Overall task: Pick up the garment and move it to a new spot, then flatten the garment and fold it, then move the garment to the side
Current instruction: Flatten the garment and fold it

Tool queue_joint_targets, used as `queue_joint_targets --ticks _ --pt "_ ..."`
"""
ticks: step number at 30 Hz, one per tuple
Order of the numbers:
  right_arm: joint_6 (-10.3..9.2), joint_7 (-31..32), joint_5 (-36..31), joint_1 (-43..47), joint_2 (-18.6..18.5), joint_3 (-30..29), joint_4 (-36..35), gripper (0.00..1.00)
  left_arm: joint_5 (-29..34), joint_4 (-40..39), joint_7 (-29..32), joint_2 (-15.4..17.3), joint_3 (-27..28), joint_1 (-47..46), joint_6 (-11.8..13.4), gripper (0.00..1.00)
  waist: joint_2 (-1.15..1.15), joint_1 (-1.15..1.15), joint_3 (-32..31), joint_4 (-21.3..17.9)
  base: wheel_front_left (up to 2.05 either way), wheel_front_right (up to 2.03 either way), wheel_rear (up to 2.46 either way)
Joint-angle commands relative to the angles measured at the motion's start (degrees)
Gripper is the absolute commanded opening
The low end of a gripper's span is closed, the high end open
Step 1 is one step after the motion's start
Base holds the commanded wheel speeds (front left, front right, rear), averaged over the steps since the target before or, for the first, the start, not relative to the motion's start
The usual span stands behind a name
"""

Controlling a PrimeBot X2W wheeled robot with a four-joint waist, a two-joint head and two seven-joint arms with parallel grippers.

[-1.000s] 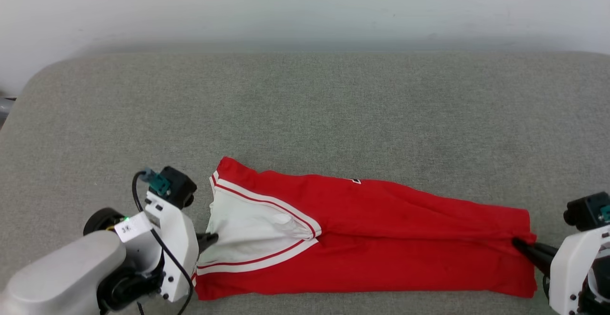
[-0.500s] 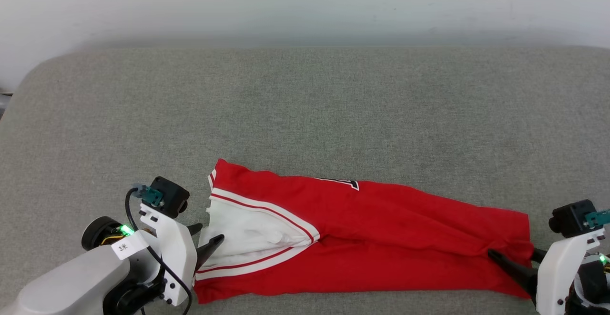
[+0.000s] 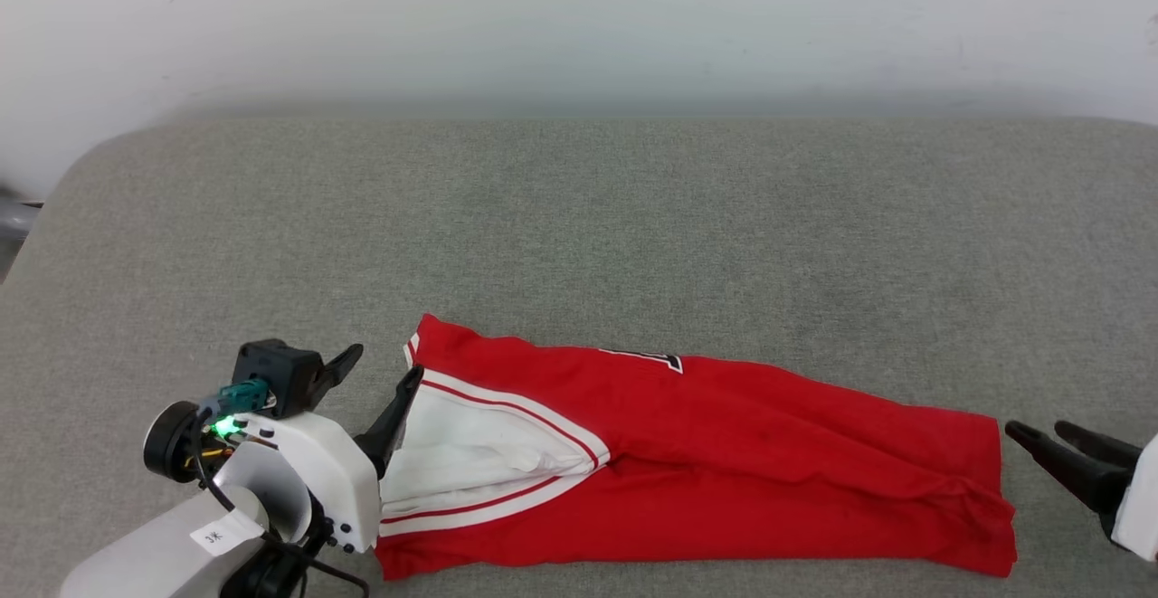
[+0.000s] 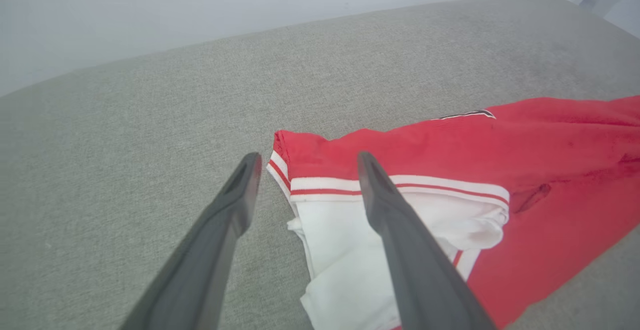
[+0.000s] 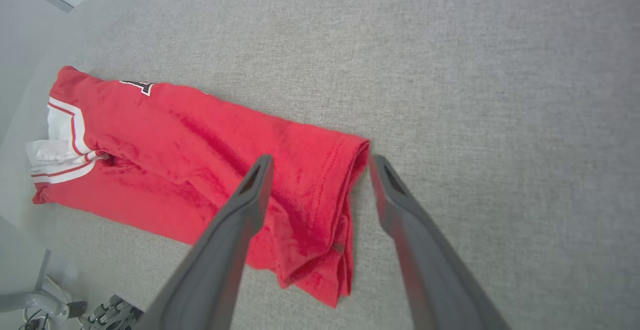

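Note:
The garment (image 3: 724, 453) is a red jersey folded into a long strip, lying flat near the front of the grey cushion. Its white sleeve (image 3: 470, 453) with striped trim faces up at the left end. A bit of black lettering (image 3: 656, 359) peeks out at the far edge. My left gripper (image 3: 380, 372) stands open beside the sleeve end, its right finger over the sleeve's edge, holding nothing. In the left wrist view the left gripper (image 4: 307, 158) straddles the garment's (image 4: 450, 145) corner. My right gripper (image 3: 1039, 428) is open just off the hem end. In the right wrist view the right gripper (image 5: 321, 160) hovers above the garment's hem (image 5: 345, 180).
The grey padded surface (image 3: 579, 218) stretches wide behind the garment, with a rounded left corner and a pale wall (image 3: 579, 19) behind it. The front edge lies close below the garment. A metal stand (image 5: 40, 295) shows on the floor past that edge.
Both grippers have opened and let go of the garment's ends, then drawn back a little. The garment has stayed flat where it lay. The head camera has shifted slightly.

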Motion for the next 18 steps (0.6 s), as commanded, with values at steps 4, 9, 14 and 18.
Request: queue_joint_targets --ticks 4,9,14,18 --pt "-0.04 3.1 2.0 1.6 0.2 -1.3 3.4 1.0 1.6 0.6 -3.4 -1.7 2.1 1.9 3.2 1.0 0.0 0.0 0.6 0.6 0.0 0.0 0.0" --pt "-0.03 4.9 2.5 1.2 2.1 -1.9 7.1 1.0 5.3 1.7 -4.6 -4.4 6.9 3.6 5.9 1.0 0.0 0.0 1.7 1.7 0.0 0.0 0.0" --pt "-0.03 5.6 2.0 0.6 4.5 -1.1 9.9 1.0 12.8 0.5 -4.7 -8.6 15.9 7.7 7.5 1.0 0.0 0.0 2.7 3.2 0.0 0.0 0.0" --pt "-0.03 6.2 1.6 0.2 6.7 0.6 11.5 1.0 19.6 -0.5 -4.7 -12.6 23.4 12.4 8.0 1.0 0.0 0.0 3.2 4.1 0.0 0.0 0.0"
